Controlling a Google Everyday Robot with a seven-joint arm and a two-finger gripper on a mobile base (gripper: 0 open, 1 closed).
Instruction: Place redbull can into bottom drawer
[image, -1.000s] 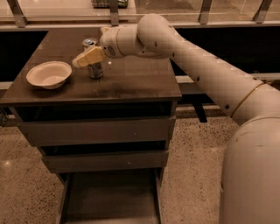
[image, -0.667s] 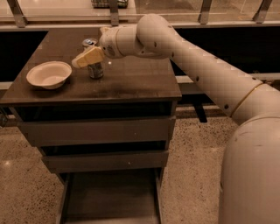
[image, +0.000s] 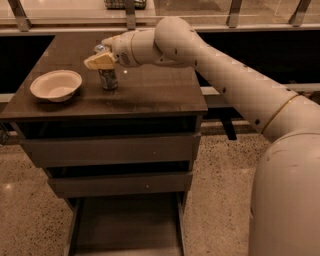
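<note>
The redbull can (image: 108, 79) stands upright on the dark tabletop, to the right of the white bowl. My gripper (image: 100, 55) is at the can's upper part, reaching in from the right, with its pale tip across the top of the can. The can's shiny top (image: 99, 48) shows just behind that tip. The bottom drawer (image: 127, 222) is pulled out at the foot of the cabinet, with its dark flat floor showing and nothing in it.
A white bowl (image: 56, 85) sits on the left of the tabletop (image: 150, 90). Two upper drawers with grey fronts (image: 110, 150) are shut. My white arm (image: 235, 80) spans the right side. A railing and ledge run behind the cabinet.
</note>
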